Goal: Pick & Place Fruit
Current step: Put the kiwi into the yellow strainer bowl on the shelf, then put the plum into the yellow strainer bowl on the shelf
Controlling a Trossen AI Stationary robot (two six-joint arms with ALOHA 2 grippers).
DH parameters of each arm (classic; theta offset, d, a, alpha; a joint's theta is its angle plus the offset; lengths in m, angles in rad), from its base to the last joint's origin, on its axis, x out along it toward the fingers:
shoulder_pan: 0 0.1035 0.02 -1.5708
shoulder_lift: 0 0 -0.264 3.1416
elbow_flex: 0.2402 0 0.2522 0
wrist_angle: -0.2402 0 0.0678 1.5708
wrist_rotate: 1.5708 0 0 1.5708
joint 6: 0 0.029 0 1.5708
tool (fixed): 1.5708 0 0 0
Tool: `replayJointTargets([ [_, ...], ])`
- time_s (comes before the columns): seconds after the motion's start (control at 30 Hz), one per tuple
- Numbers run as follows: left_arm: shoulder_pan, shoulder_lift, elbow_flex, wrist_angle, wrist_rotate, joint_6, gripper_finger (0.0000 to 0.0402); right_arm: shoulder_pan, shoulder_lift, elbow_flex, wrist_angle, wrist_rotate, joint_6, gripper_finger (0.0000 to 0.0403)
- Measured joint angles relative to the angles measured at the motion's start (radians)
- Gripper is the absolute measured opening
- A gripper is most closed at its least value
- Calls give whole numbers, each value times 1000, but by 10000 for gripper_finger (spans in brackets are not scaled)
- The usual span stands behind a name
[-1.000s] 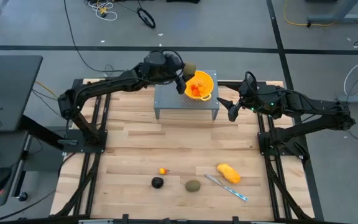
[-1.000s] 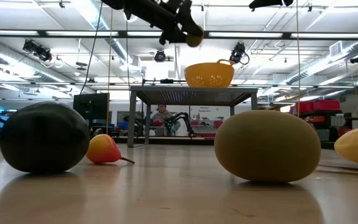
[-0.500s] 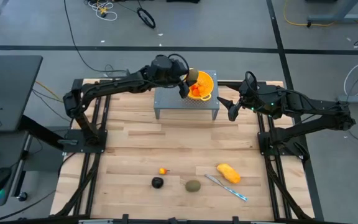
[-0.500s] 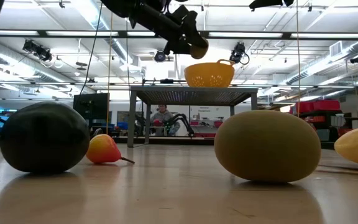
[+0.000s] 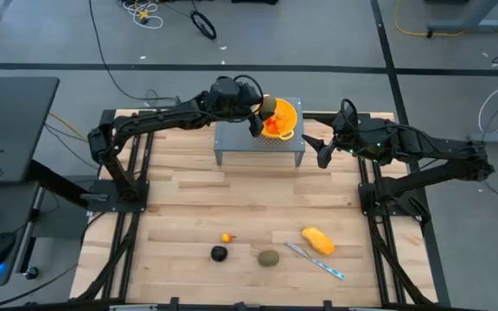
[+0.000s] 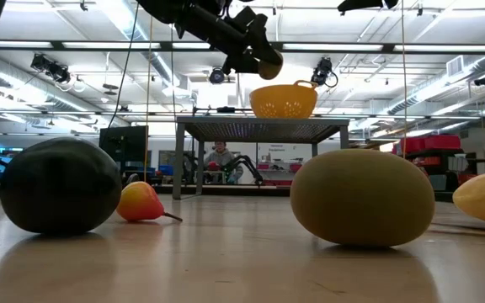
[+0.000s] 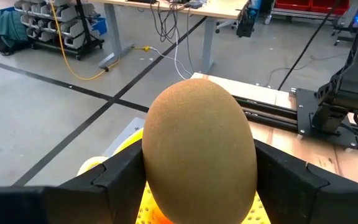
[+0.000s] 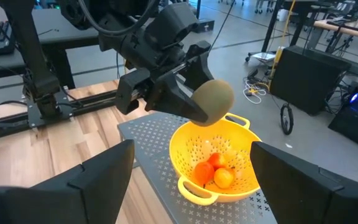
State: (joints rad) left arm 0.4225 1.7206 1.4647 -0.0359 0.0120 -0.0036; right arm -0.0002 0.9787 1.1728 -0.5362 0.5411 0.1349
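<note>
Above the yellow colander (image 5: 280, 117) on the grey stand (image 5: 259, 144): left gripper (image 5: 264, 111) clamped on an olive-green oval fruit (image 7: 199, 147). Beside the stand: right gripper (image 5: 316, 148), jaws wide, holding nothing.

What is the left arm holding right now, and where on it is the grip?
The left gripper holds an olive-green oval fruit across its sides, above the yellow colander. The right gripper holds nothing.
</note>
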Motion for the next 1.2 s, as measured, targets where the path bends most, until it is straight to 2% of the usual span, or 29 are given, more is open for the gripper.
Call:
replayJointTargets([
  [0.4,0,0,0,-11,-3,0,315,0,0,0,-2,0,0,332],
  [0.57,0,-1,0,-28,-3,15,320,0,0,0,-2,0,0,332],
  [0.83,-24,-85,0,-56,3,50,301,1,0,0,-2,-3,0,332],
  [1.2,-136,-254,1,-237,-33,89,254,16,0,0,-10,-32,-23,332],
])
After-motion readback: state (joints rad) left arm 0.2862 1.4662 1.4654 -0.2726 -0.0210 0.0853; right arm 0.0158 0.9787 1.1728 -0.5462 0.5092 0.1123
